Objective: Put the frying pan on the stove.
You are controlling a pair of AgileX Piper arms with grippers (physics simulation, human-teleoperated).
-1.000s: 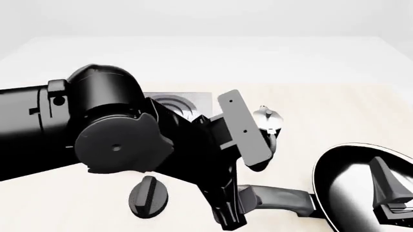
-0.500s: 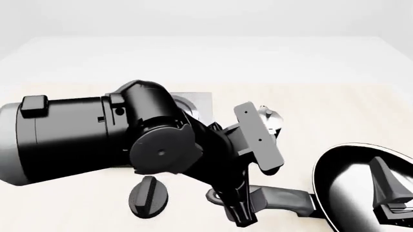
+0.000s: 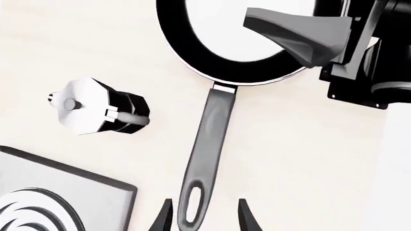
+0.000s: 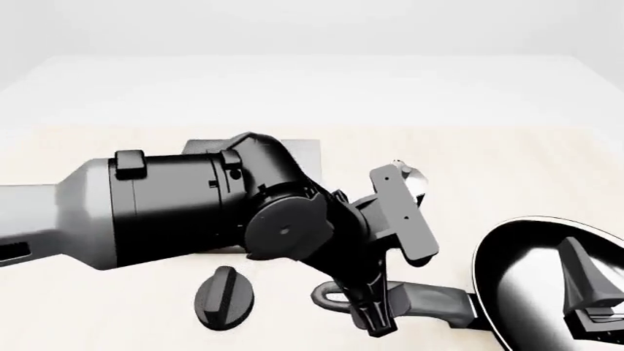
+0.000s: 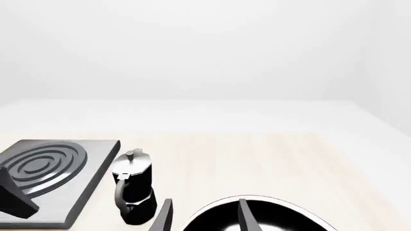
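The frying pan [image 4: 531, 281] lies at the near right of the table, its glossy black bowl [image 3: 224, 53] joined to a long grey handle [image 3: 211, 139] that ends in a loop hole. My left gripper [image 3: 202, 219] is open, one fingertip on either side of the handle's loop end [image 4: 337, 298], not closed on it. My right gripper [image 5: 204, 216] is open and hangs over the pan's bowl [image 5: 257, 216], holding nothing. The stove [image 5: 48, 168] sits at the far left with its ringed burner; in the front view the left arm hides all but a corner [image 4: 300, 150].
A black-and-silver moka pot [image 5: 134, 185] stands between stove and pan, close to the handle's side [image 3: 96, 108]. A small black oval knob [image 4: 226, 296] lies near the front edge, left of the handle. The bulky left arm [image 4: 195, 205] spans the table's middle.
The left arm has swung right and its gripper has shifted right along the table to straddle the handle's loop end. The right gripper and the pan have not moved.
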